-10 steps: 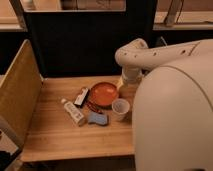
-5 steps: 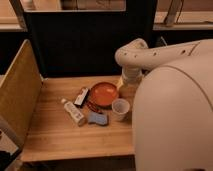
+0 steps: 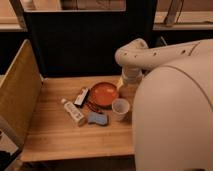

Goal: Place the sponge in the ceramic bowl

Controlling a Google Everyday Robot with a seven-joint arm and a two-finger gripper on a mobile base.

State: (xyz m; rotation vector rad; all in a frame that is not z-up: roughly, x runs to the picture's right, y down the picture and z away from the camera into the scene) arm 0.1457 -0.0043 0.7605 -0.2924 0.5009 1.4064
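The light-blue sponge (image 3: 98,118) lies flat on the wooden table (image 3: 55,137), in front of the orange-red ceramic bowl (image 3: 103,93) and apart from it, so it is not in the bowl. A translucent white plastic cup (image 3: 120,108) stands upright just right of the sponge and just in front of the bowl's right edge. To the left of the sponge a white tube-shaped bottle (image 3: 73,111) lies on its side, angled toward the table's back left. A small red, white and black box (image 3: 81,96) lies near the bowl's left rim. The robot's pale arm (image 3: 134,56) bends down from the right, and its gripper (image 3: 128,91) is at the lower end, well above the table just right of the bowl and behind the cup, well apart from the sponge. It is partly hidden by the robot's large white body (image 3: 175,120), so I cannot tell whether it is released, clenched or grasping anything. A tan side panel (image 3: 17,95) stands along the table's left edge.
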